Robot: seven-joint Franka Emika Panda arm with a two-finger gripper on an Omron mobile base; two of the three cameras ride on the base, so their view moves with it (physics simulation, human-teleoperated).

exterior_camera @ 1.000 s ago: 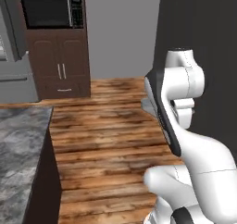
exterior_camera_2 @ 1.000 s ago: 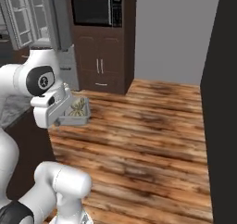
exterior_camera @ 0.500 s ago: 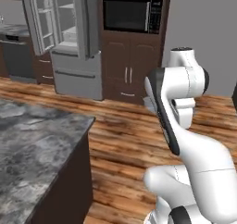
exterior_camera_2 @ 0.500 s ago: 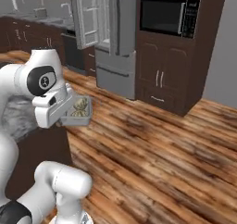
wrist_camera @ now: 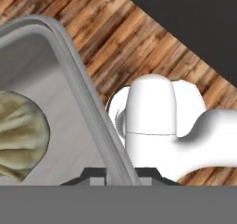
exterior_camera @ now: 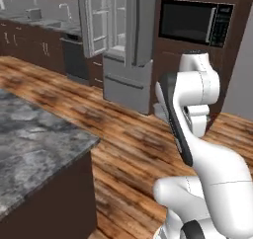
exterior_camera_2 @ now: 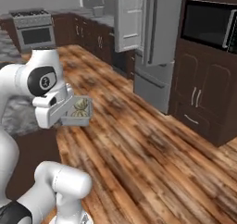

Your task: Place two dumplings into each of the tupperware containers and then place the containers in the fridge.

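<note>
My gripper (exterior_camera_2: 68,111) is shut on the rim of a translucent grey tupperware container (exterior_camera_2: 79,120) and holds it level in front of the arm, above the wood floor. Pale dumplings (exterior_camera_2: 79,106) lie inside it. In the hand view the container's rim (wrist_camera: 69,56) runs down between my fingertips, where my gripper (wrist_camera: 121,174) clamps it, and one beige dumpling (wrist_camera: 18,135) rests on the container's floor at the left. The silver fridge (exterior_camera: 126,50) stands ahead with its doors swung open, showing pale shelves and racks; in the right base view the fridge (exterior_camera_2: 149,47) is at centre.
A black microwave (exterior_camera: 195,23) sits in dark cabinets right of the fridge. A granite counter (exterior_camera: 34,144) lies close on the left. A dark dishwasher (exterior_camera: 76,60) and a stove (exterior_camera_2: 37,28) line the far wall. Wood floor (exterior_camera_2: 152,153) stretches toward the fridge.
The whole picture has shifted: the base has turned, bringing the open fridge toward the middle and nearer. The gripper keeps the same hold on the container with its dumplings.
</note>
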